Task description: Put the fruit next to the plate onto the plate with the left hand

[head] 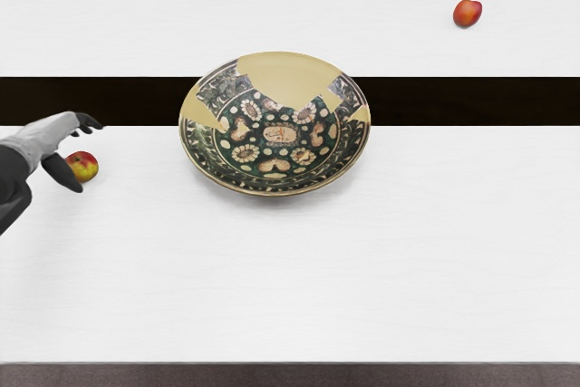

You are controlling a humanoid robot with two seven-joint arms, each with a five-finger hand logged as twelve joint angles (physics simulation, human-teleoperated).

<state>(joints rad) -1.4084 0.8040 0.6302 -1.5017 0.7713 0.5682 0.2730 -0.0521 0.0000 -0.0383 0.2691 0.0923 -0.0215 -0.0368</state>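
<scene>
My fingers (88, 120) are spread and hold nothing: the dark tips reach out to the right at the top, and my thumb (62, 172) angles down below them, with a wide gap between. In that gap, nearer the thumb, lies a small red and yellow fruit (82, 166). It rests on the table, just right of my thumb; at this angle I cannot tell whether the thumb touches it or merely sits beside it. The upper fingertips are clear of it.

This is my left hand (47, 138), pale on the back, its dark forearm coming in from the left edge of the head view.

To the right of the fruit, apart from it, stands the plate (195, 147), a broad shallow dish with a dark patterned centre and yellow patches along its far rim. It sits upright on the white table (290, 269), straddling a dark band (471, 101) that runs across the surface. Nothing lies on it.

Well beyond, near the far right corner, a second fruit (467, 13), red and orange, sits alone.
</scene>
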